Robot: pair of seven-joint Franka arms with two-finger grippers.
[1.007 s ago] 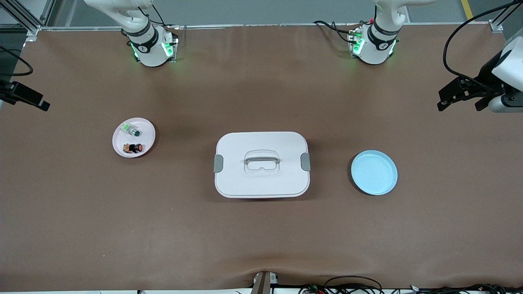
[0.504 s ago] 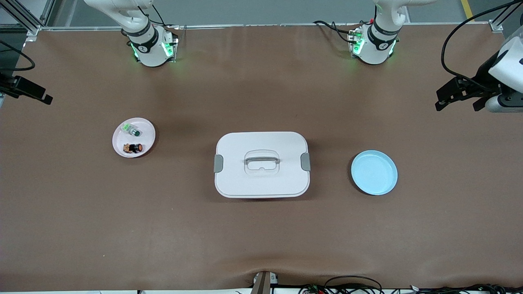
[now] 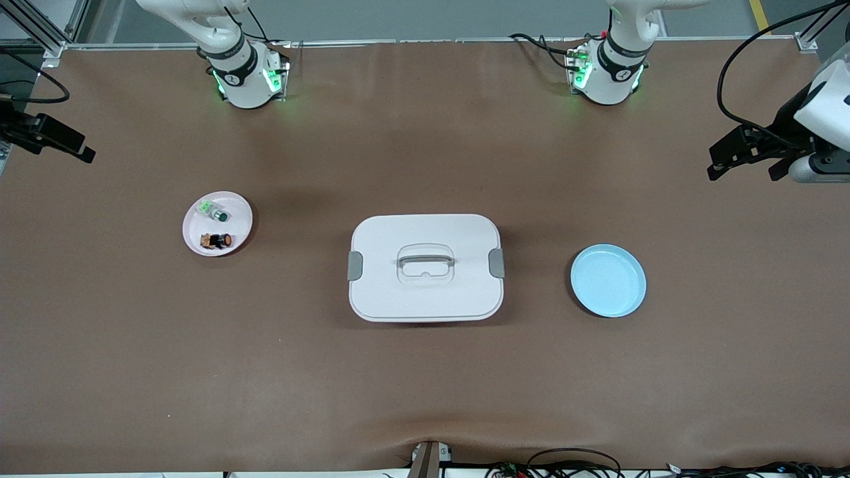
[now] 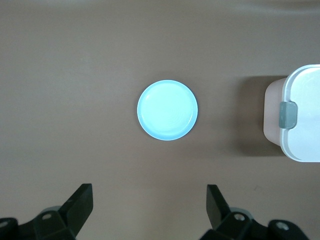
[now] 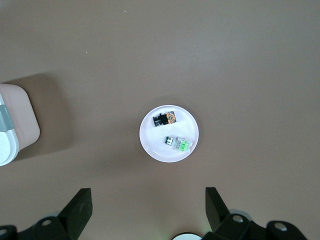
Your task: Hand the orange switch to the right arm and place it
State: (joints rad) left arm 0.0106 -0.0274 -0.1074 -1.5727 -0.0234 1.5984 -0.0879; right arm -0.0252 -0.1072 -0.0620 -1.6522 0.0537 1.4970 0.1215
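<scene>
Brown sheeting covers the tabletop (image 3: pixel 425 385), and on it we see three larger things in a row. Toward the right arm's end lies a small white plate (image 3: pixel 239 211), and on it rest two switches: the orange switch (image 3: pixel 217 240) on the part of the plate nearer the front camera, and a clear switch with a green cap (image 3: pixel 214 212) just beside it, a little farther from that camera. The two do not appear to touch. In the middle of the tabletop stands a white lidded box (image 3: pixel 425 295) with grey clasps at both ends and a handle on its lid. Toward the left arm's end lies a pale blue plate (image 3: pixel 608 280) with nothing on it.

The right pincer (image 5: pixel 147 205) hangs high over the white plate, its fingers spread wide and holding nothing. The left pincer (image 4: pixel 149 202) hangs high over the tabletop beside the blue plate, likewise spread wide and holding nothing. We see neither pincer touching anything.
</scene>
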